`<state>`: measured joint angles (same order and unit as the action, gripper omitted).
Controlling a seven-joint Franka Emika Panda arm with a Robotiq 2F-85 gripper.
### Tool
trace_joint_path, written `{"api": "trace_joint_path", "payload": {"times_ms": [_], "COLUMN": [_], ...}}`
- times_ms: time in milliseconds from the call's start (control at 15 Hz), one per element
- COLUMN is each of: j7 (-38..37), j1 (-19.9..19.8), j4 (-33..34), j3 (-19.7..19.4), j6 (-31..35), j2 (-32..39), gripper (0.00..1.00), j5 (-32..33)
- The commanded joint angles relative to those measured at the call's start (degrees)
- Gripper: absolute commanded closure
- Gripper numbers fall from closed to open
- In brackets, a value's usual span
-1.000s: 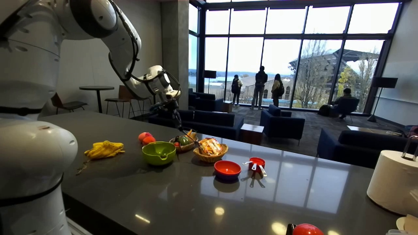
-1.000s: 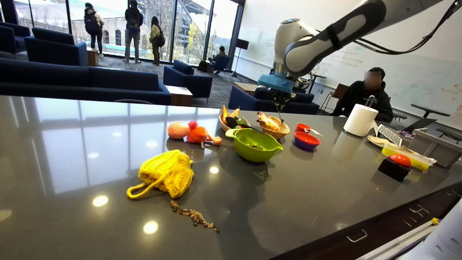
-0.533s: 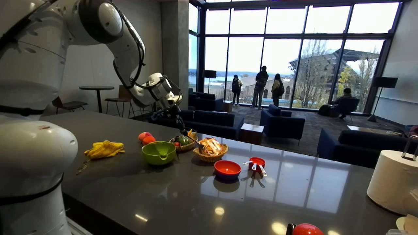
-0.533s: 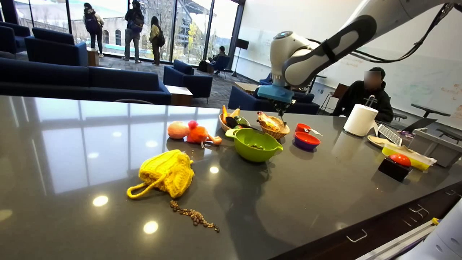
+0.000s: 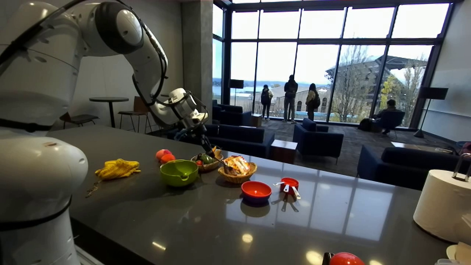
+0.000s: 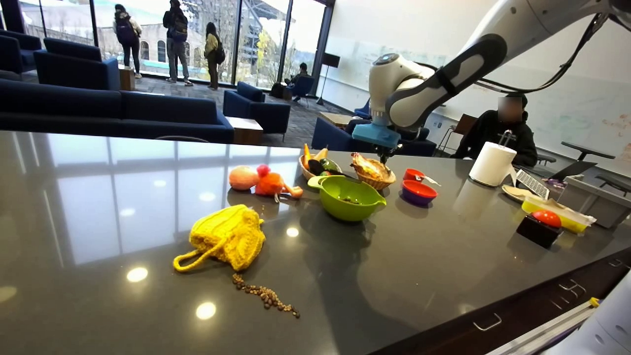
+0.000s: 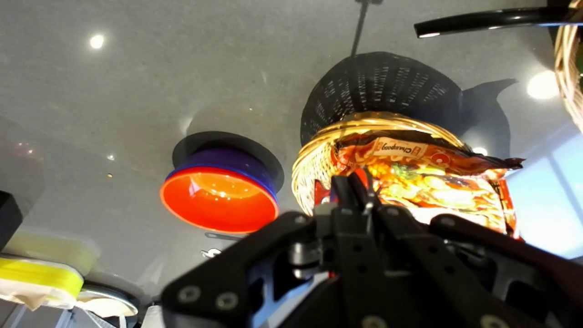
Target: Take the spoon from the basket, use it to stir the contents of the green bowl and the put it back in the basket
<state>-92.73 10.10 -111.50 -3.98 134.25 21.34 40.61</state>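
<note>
The tan woven basket [image 5: 237,179] holds a shiny orange food packet [image 7: 437,191]. My gripper [image 5: 213,152] slants down to it with its jaws together. A thin utensil, apparently the spoon [image 5: 229,168], runs from the fingertips into the basket beside the packet; its head is hard to make out. In the wrist view the gripper [image 7: 355,187] hides most of it, leaving a sliver of metal between the fingers. The lime-green bowl [image 6: 348,199] stands nearer the robot, with some small dark bits at its bottom.
A second basket [image 5: 209,167] of vegetables stands close by, and a black handle [image 7: 496,22] juts out near it. Also near are a red bowl [image 5: 256,189], red measuring cups [image 5: 289,184], orange soft items [image 6: 268,182] and a yellow knit bag [image 6: 229,236].
The arm has come down steadily, and the utensil's far end has sunk lower in the basket against the packet. The gripper has stayed shut. Basket and green bowl stand where they were.
</note>
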Motion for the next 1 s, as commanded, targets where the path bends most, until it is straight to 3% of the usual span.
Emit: {"api": "trace_joint_path", "payload": {"times_ms": [0,467,533,600,933], "j7": [-1.63,-1.48,-1.59,-1.55,-0.28], "j1": [0.03,0.31,0.46,0.53,0.44], "j4": [1.22,2.97,2.83,2.49,1.41], "j3": [-1.09,-2.01,-2.05,-2.08,-1.35], "j6": [1.69,2.88,2.76,2.8,1.34], "j2": [1.39,3.08,2.89,2.57,1.13], "gripper": [0.99,0.99,0.7,0.7,0.4], "j5": [2.24,2.51,2.58,2.71,1.3]}}
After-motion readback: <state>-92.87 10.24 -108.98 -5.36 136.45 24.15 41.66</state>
